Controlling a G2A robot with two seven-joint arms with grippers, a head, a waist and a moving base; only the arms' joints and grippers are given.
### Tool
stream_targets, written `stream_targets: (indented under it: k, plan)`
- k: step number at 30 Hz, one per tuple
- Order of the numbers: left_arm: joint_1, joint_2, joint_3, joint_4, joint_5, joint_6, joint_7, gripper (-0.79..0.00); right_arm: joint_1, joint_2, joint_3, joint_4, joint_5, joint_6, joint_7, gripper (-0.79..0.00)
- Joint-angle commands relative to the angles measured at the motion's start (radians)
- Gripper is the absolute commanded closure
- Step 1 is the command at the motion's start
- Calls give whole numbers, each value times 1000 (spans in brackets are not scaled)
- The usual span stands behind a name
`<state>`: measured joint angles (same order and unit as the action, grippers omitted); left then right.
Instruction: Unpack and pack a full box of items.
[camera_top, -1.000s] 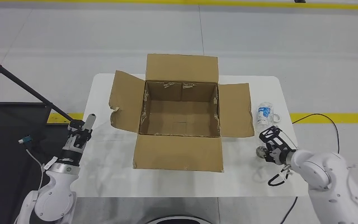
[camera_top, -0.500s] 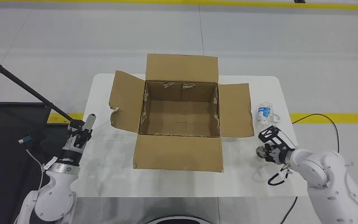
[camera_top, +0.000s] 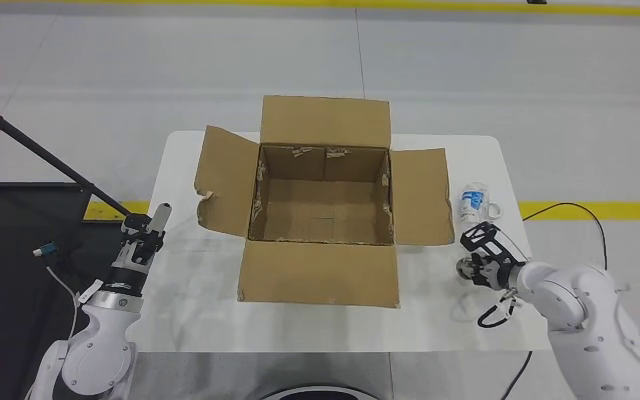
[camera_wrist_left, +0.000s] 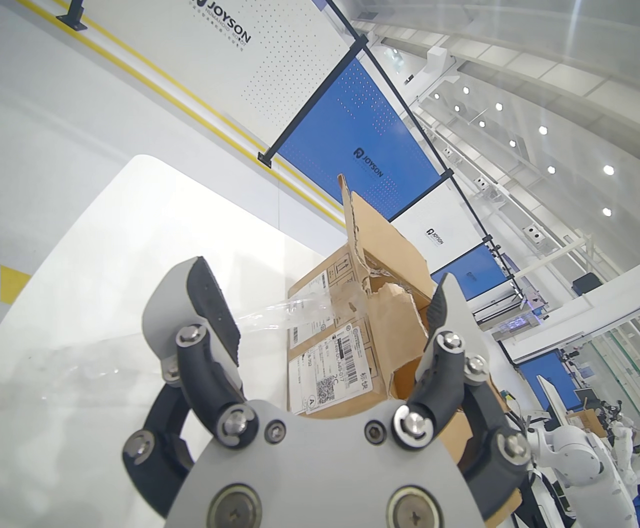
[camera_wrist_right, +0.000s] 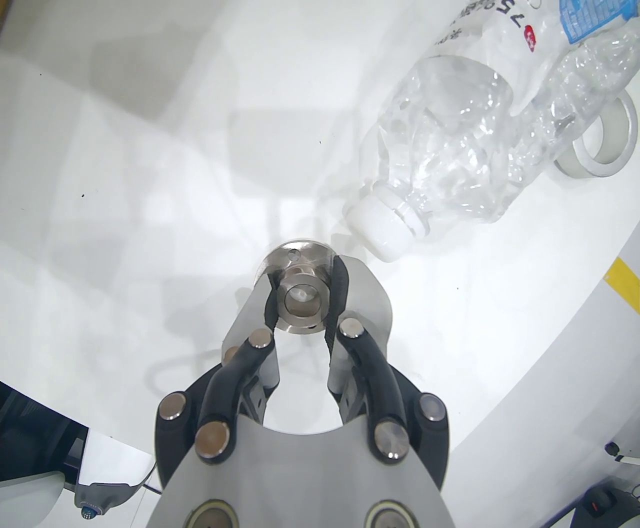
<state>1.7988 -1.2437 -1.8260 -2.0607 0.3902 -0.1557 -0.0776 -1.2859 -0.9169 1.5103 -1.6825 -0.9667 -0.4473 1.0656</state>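
Note:
An open cardboard box (camera_top: 320, 205) stands in the middle of the white table (camera_top: 440, 320), its inside bare and all flaps folded out. My right gripper (camera_wrist_right: 304, 289) (camera_top: 468, 264) is shut on a small round metal fitting (camera_wrist_right: 299, 256), held low over the table to the right of the box. Just beyond it lies a crushed clear plastic bottle (camera_wrist_right: 450, 160) (camera_top: 472, 203) with a white cap, and a white tape ring (camera_wrist_right: 602, 147) touches its far side. My left gripper (camera_wrist_left: 330, 305) (camera_top: 157, 215) is open with nothing between its fingers, at the table's left edge, facing the box (camera_wrist_left: 345, 345).
The box's outer flaps (camera_top: 318, 272) spread over much of the table around it. Bare table surface shows in front of the box and at the front right. A black cable (camera_top: 590, 215) runs off the table's right side.
My right gripper has edged slightly toward the box and closed on the metal fitting. The left arm has not moved.

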Motion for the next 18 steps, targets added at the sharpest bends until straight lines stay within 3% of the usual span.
stream_targets:
  k: [1,8,18]
  plan:
    - [0,0,0,0,0,0,0,-785,-7,2,9,-17,4,-5,-2,0]
    - [0,0,0,0,0,0,0,-785,-41,12,70,-111,44,-20,-13,0]
    - [0,0,0,0,0,0,0,-785,-78,21,198,-373,157,54,-36,0]
